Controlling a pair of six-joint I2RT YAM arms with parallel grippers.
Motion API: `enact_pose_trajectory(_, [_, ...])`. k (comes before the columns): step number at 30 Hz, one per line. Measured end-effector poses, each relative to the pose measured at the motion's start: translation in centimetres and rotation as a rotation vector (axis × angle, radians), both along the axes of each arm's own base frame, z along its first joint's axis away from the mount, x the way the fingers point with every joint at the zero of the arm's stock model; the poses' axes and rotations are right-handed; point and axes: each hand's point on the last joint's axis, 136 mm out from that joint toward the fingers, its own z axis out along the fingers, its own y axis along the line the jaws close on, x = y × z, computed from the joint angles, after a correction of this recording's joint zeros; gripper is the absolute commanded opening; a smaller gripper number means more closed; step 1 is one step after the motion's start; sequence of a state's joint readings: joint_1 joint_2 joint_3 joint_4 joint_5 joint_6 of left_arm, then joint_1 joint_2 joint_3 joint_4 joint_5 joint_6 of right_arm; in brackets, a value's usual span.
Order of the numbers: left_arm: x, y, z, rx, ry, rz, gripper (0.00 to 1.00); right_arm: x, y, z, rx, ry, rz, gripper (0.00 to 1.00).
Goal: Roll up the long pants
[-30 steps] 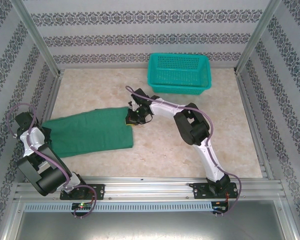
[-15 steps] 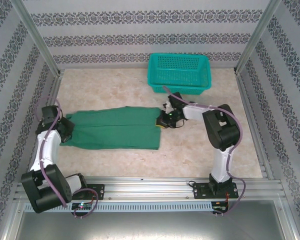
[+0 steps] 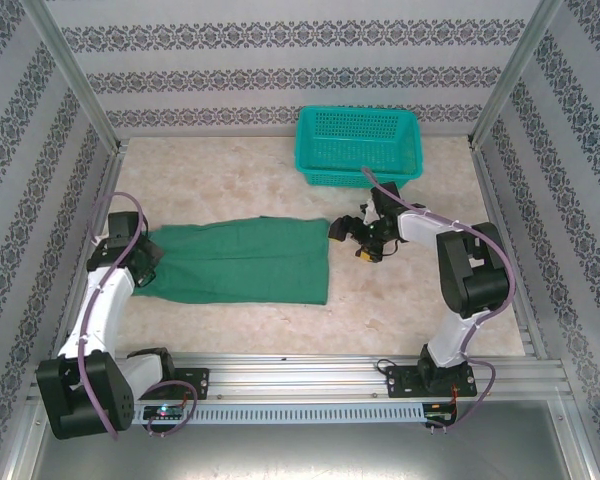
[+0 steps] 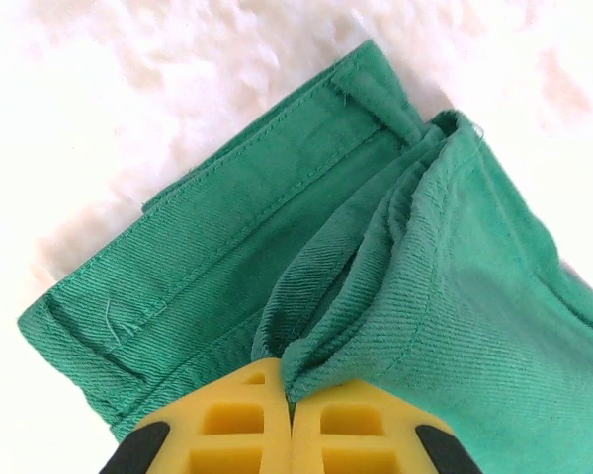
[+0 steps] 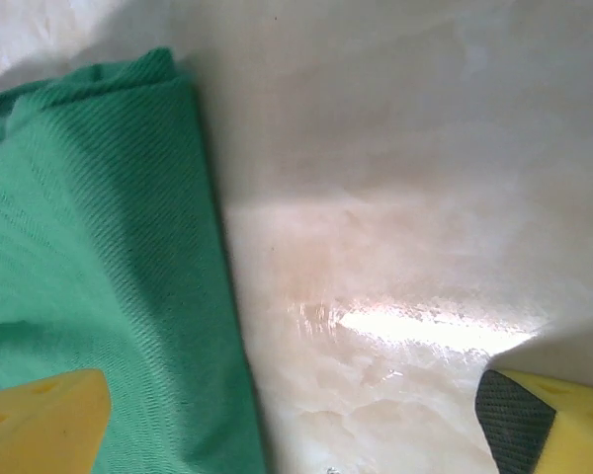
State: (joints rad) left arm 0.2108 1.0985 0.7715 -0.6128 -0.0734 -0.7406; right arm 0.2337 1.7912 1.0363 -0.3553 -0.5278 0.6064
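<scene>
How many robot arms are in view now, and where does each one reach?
2. The left arm reaches the left end of the long pants, jaws shut on the fabric. The right arm reaches toward their right end, jaws open, holding nothing. None seems hidden.

No text, label, brand, number or sign can be read anywhere in these views.

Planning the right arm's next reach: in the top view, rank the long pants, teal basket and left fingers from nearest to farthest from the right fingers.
1. long pants, edge just left of the right fingers.
2. teal basket, behind them at the back.
3. left fingers, far left, pinching the pants' other end.
</scene>
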Motion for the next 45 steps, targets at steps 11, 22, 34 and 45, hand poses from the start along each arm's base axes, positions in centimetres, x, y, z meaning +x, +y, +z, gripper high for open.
enact_pose_trajectory(11, [-0.6,3.7,-0.4,0.069,0.087,0.106,0.27,0.1,1.8,-0.5,-0.130,0.009,0.037,0.98])
enact_pose_trajectory(22, [-1.0,4.8,4.6,0.178,-0.006,0.117,0.28,0.0,11.2,0.9,-0.069,-0.083,0.262,0.95])
enact_pose_trajectory(34, [2.4,-1.6,-9.0,-0.082,0.264,-0.202,0.00,2.8,10.9,-2.0,-0.064,-0.027,0.219,0.00])
enact_pose_trajectory(45, [13.6,-7.2,-9.3,0.025,0.250,-0.419,0.00,-5.5,8.5,-2.2,-0.075,-0.040,0.264,0.00])
